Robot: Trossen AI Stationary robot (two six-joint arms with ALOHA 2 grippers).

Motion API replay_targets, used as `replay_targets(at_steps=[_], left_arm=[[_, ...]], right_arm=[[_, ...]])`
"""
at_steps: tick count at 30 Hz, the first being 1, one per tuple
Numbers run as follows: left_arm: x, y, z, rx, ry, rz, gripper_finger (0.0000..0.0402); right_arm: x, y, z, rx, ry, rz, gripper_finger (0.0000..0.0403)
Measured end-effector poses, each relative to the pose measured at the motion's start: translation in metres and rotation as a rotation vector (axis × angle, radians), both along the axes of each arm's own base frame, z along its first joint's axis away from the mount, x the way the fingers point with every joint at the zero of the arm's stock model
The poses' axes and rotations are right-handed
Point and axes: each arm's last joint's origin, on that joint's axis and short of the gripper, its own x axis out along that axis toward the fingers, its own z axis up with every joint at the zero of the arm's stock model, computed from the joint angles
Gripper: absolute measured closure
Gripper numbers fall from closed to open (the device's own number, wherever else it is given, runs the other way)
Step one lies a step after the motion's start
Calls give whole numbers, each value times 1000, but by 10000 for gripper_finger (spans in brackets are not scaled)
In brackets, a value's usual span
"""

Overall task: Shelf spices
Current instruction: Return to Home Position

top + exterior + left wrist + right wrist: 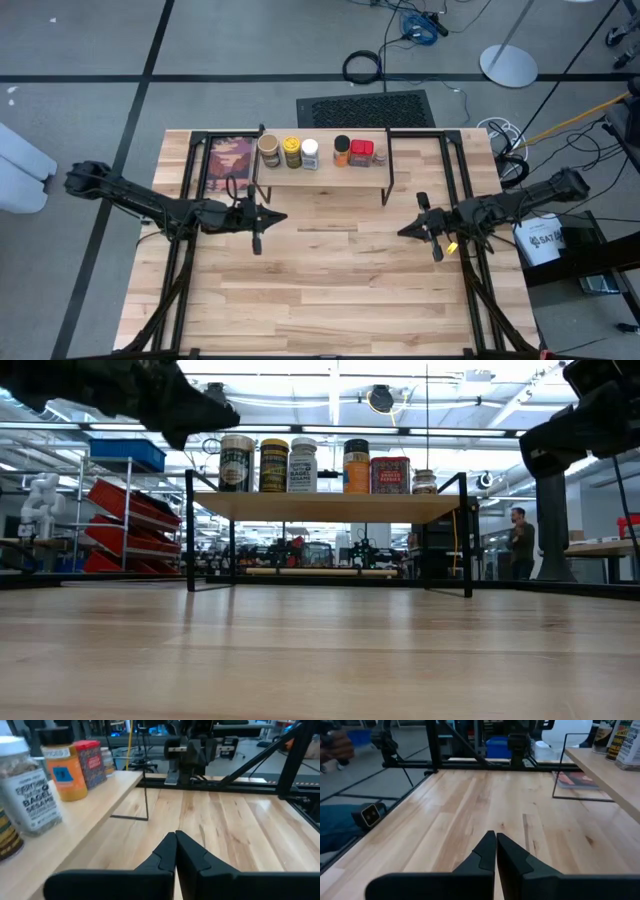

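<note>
both my pincers are pinched together, nothing in them. left pincer (pixel 276 216) hangs over the table (pixel 320 290), right pincer (pixel 405 231) is opposite, tips pointing at each other. the shelf (pixel 320 180) sits just past the gap between them, all six spices (pixel 310 153) upright in a row on it. the framed picture (pixel 230 160) lies beyond my left pincer, beside the shelf.

Two dark, near-black arms, the left arm (pixel 150 205) and the right arm (pixel 520 203), are built of slim tubular links joined by bulkier, blocky housings; a small yellow piece (pixel 452 246) shows on the right arm close to its wrist; the left gripper (pixel 175 834) and the right gripper (pixel 496 834) each carry two matte black, wedge-shaped fingers (pixel 165 854), tapering to narrow tips from a broad black crossbar (pixel 110 882).
</note>
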Motion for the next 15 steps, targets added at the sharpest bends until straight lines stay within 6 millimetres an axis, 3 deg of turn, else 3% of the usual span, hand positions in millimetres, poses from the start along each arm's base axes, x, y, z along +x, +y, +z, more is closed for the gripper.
replay_targets(at_steps=[15], left_arm=[[-34,8,-19,-54,-100,-1,393]], right_arm=[[-1,-12,-29,70,-16,-28,403]])
